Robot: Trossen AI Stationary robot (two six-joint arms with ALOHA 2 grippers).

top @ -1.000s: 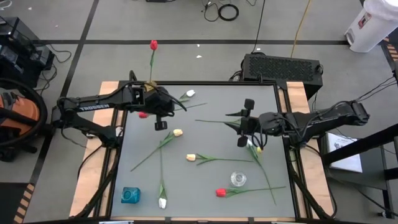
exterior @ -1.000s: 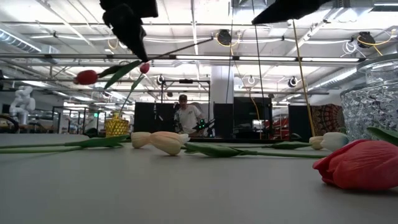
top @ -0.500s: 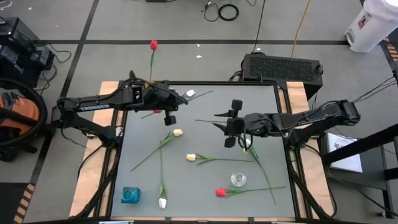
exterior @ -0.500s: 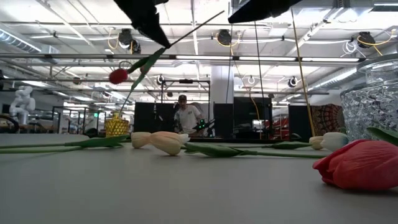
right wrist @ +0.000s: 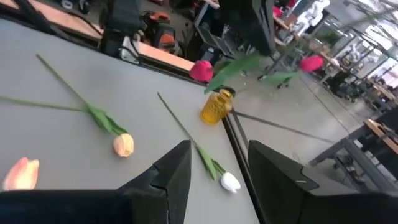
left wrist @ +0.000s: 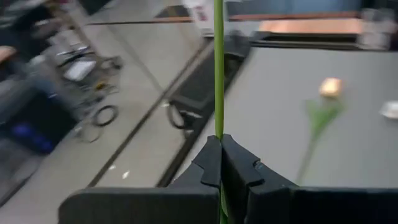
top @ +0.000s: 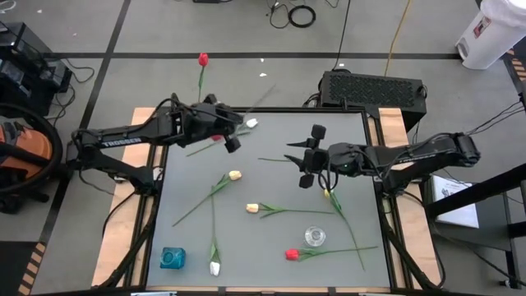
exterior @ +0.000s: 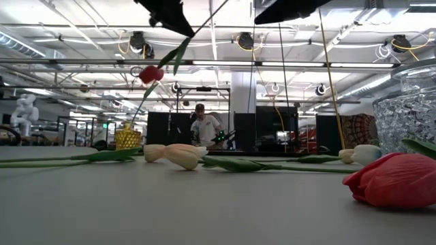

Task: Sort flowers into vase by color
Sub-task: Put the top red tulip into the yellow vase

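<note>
My left gripper (top: 230,140) is raised over the table's far left part and is shut on a red tulip (exterior: 151,73). The tulip's head (right wrist: 201,70) hangs near the yellow vase (right wrist: 217,106), which stands at the far edge and holds another red tulip (top: 202,59). My right gripper (top: 310,158) hovers open above the table's middle right with nothing between its fingers. Several more flowers lie flat on the grey table: a white one (top: 251,123), cream ones (top: 235,175) (top: 252,209), a white one (top: 214,268) and a red one (top: 291,255). My left gripper pinches the red tulip's thin green stem (left wrist: 218,127) between its two fingertips (left wrist: 210,158), at a place not far from the head and leaves. The fingers lie across the stem. The tulip is lifted clear and tilted: the head hangs low and the long bare stem end (exterior: 211,15) slants up.
A clear glass vase (top: 314,237) stands near the front right and a small blue vase (top: 172,258) at the front left corner. A yellow tulip (top: 329,195) lies below my right gripper. A black box (top: 374,88) sits beyond the far edge. A person (exterior: 202,129) shows far behind.
My left gripper has risen, tipped upward and rolled. The red tulip has swung with it: its head has come up and toward the table's right, and its stem end now points steeply up past the far edge. My right gripper has shifted a little toward the table's left, still open.
</note>
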